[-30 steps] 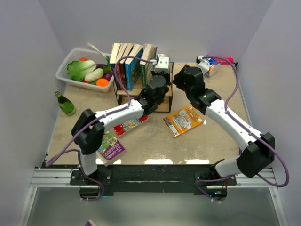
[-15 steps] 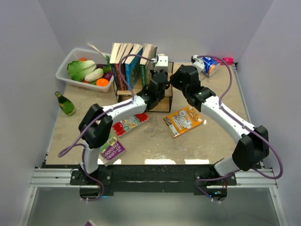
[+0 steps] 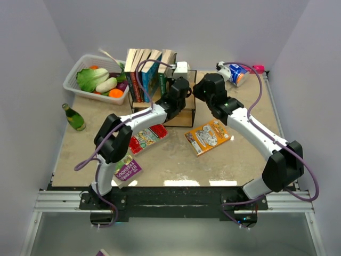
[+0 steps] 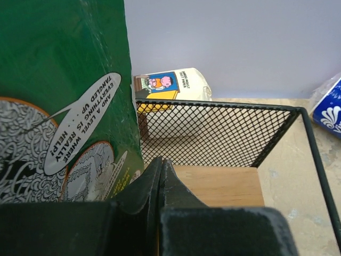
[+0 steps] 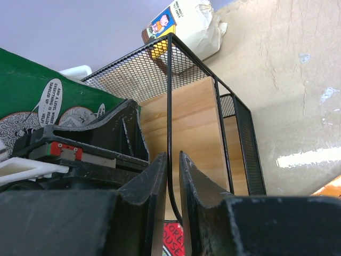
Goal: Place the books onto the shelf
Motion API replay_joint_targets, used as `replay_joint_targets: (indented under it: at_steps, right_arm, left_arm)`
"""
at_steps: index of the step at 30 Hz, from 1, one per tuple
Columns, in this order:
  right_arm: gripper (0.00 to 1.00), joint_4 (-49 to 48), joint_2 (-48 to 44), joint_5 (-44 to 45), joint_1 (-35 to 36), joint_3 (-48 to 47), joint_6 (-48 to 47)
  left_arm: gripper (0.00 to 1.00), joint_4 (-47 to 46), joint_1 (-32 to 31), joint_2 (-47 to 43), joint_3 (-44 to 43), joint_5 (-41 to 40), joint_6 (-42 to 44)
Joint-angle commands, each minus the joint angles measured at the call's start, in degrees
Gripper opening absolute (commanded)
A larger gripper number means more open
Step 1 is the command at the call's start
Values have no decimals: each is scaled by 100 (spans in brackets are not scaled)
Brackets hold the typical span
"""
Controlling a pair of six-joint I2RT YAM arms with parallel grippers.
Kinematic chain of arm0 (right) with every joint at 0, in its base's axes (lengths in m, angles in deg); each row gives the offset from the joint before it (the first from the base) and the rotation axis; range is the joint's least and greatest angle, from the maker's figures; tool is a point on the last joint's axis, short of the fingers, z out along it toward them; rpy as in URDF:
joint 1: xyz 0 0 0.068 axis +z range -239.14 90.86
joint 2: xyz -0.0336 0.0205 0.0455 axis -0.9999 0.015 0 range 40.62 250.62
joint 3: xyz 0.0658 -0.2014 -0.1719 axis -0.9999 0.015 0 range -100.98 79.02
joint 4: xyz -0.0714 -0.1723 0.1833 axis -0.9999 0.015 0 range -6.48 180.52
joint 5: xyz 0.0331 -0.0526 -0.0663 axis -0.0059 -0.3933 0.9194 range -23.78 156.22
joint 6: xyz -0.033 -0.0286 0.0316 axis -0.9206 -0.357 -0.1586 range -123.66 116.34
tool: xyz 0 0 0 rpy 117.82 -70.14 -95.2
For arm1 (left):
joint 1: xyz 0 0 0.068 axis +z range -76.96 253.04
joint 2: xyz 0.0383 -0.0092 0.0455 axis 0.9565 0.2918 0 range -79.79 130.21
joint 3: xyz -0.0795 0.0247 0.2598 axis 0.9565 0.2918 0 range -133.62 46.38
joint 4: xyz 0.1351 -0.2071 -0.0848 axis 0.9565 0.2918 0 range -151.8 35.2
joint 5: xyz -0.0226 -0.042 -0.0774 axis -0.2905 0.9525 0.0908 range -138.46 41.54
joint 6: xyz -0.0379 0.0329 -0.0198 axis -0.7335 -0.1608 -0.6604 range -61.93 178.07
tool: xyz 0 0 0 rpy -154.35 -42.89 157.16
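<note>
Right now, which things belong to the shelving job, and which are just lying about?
Job: shelf, shelved books, orange book, red book, purple book.
Lying about: vegetable basket, bottle, blue packet, white bag.

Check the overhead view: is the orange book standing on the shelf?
No, the orange book lies flat on the table, in front of the shelf.

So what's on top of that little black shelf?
A row of books stands upright on the shelf, bare wood beside them. The left gripper hides the board's near part.
</note>
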Motion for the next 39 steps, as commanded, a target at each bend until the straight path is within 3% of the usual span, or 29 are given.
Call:
replay_joint_targets:
  at_steps: [1, 8, 13, 25, 39]
  right_arm:
    - [17, -161, -67, 39, -58, -127, 36]
    - [11, -179, -76, -14, -84, -82, 62]
    - [0, -196, -50, -23, -102, -47, 89]
    - [0, -231, -23, -84, -137, -12, 141]
    - [0, -240, -32, -119, -137, 40, 168]
  left_arm:
    - [1, 48, 68, 66, -377, -437, -39]
    - [3, 540, 200, 285, -641, -639, -13]
    - [4, 804, 341, 347, -668, -832, -31]
    - [4, 646, 446, 374, -492, -1509, 664]
    - [6, 1050, 719, 207, -316, -1844, 163]
